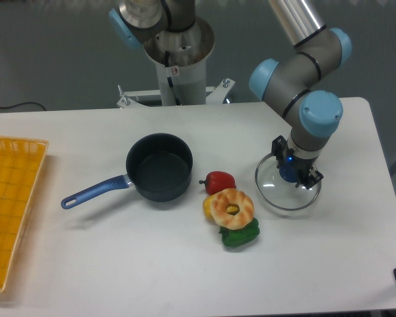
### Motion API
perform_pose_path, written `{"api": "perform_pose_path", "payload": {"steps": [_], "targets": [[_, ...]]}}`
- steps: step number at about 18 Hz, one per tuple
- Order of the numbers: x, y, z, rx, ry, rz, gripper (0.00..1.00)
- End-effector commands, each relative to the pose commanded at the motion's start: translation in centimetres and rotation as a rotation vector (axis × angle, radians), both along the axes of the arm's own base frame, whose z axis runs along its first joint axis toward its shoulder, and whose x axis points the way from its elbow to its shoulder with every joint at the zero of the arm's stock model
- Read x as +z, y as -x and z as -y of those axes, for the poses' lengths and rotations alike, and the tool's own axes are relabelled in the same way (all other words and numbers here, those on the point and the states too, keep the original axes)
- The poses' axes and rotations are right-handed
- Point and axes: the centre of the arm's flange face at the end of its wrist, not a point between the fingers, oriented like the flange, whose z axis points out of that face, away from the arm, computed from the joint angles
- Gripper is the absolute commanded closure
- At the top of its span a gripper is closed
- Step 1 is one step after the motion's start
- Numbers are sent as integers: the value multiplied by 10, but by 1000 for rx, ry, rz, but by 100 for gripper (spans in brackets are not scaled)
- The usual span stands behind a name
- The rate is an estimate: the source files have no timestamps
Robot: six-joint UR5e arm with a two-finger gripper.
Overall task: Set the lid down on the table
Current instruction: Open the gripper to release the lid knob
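Note:
The lid [277, 193] is round clear glass with a thin metal rim and a dark blue knob. It lies level at the right side of the white table [119, 264], on or just above the surface. My gripper [293, 170] points straight down over the lid's centre. Its black fingers [313, 177] stand on either side of the knob and look closed on it. The wrist hides part of the knob. The dark blue saucepan [160, 166] with a blue handle stands uncovered at the table's middle, well left of the gripper.
A red pepper [219, 180], a ring-shaped pastry [232, 208] on a yellow item, and a green pepper [239, 235] lie just left of the lid. A yellow mesh tray [10, 198] sits at the left edge. The robot base [178, 59] is at the back.

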Motion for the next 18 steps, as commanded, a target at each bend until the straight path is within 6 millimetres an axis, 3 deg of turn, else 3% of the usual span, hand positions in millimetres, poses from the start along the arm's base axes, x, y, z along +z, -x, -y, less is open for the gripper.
{"api": "perform_pose_path", "payload": {"steps": [18], "targets": [[-20,2,-5,-5,2,-3,33]]}}
